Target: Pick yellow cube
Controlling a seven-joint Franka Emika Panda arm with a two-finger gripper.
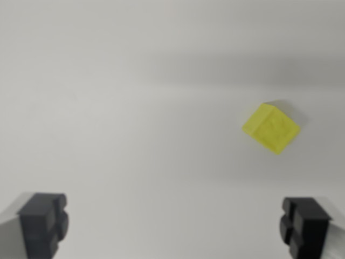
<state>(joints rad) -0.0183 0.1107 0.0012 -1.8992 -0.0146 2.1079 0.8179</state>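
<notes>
One yellow cube (270, 128); two dark fingertips (43, 222) of one end effector (173, 225).

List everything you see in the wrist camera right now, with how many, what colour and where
cube: one, yellow, on the surface in the wrist view's right half, above centre height, turned corner-on to the camera, untouched
surface: one, plain white-grey, fills the whole view; the picture is somewhat blurred
gripper: one, open, nothing between the fingers
fingers: two, dark grey, at the bottom corners of the view, one at the left and one at the right, well apart; the cube lies beyond them, roughly above the right finger
</notes>
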